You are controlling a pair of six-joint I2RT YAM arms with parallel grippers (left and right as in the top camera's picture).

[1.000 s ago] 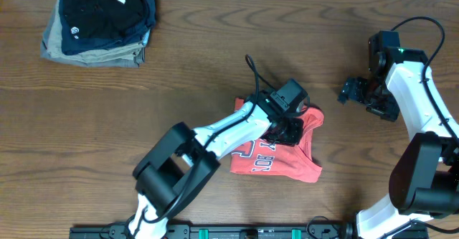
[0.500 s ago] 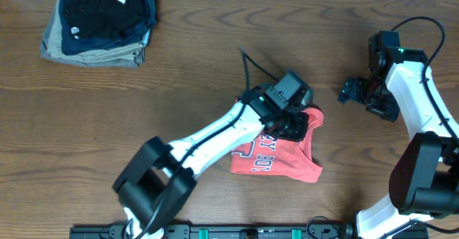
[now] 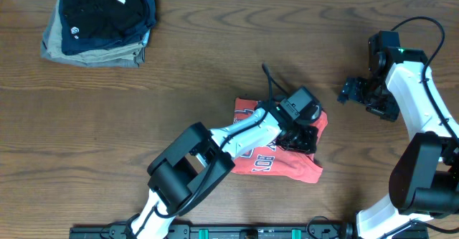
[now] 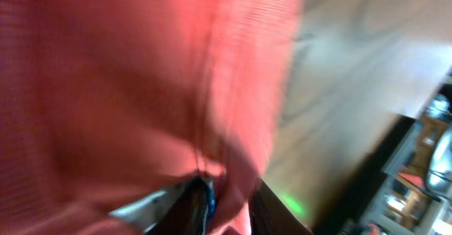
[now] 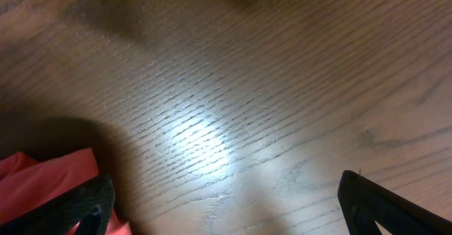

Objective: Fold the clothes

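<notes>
The coral-red T-shirt point(image 3: 276, 161) with white lettering lies partly folded in the middle of the table. My left gripper point(image 3: 300, 133) is down on its right side, shut on a pinch of the red fabric. In the left wrist view the red cloth point(image 4: 127, 73) fills the left part of the frame, blurred, with a fold caught between the fingers point(image 4: 185, 210). My right gripper point(image 3: 353, 90) is open and empty, held over bare table to the right of the shirt. In the right wrist view a corner of the shirt point(image 5: 42, 182) shows at lower left beside one finger.
A stack of folded navy garments point(image 3: 107, 9) on a folded grey garment point(image 3: 93, 52) sits at the back left corner. Bare wooden table point(image 3: 179, 74) lies between the stack and the shirt.
My left gripper has moved right and slightly toward the front with the fabric, and the shirt's upper left corner is now uncovered. The right arm has not moved.
</notes>
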